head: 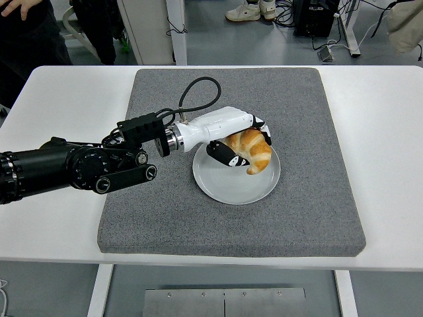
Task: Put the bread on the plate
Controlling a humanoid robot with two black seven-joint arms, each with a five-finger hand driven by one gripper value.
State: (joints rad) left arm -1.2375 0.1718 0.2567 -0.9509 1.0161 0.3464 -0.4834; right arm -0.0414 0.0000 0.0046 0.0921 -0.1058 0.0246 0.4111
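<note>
Left hand point(239, 140), white-shelled with black fingertips, reaches in from the left edge on a black arm point(73, 168) and is curled around the bread point(253, 149), a golden-brown croissant. Its fingers point(225, 155) wrap under the croissant's near side while the white back of the hand covers the far side, so the croissant is pinched between them. A black cable point(192, 92) loops up from the wrist, just behind the hand, and arches over the mat.

Directly beneath the hand lies the plate point(228, 185), round and pale grey-green. The croissant sits over the plate's far right part, with its lower tip pointing down toward the plate's surface; whether that tip touches the plate cannot be told from this view. The part of the plate nearer than the hand is bare.

Under the plate and the hand spreads a grey speckled mat point(165, 224), which covers the middle of the white counter point(53, 224). The forearm crosses the mat's left edge and hangs over the counter to the left of the hand.

Far beyond the hand, past the counter's far edge, a person point(26, 33) in dark clothing stands at the upper left, and a pair of shoes point(254, 12) shows on the floor at the top.
</note>
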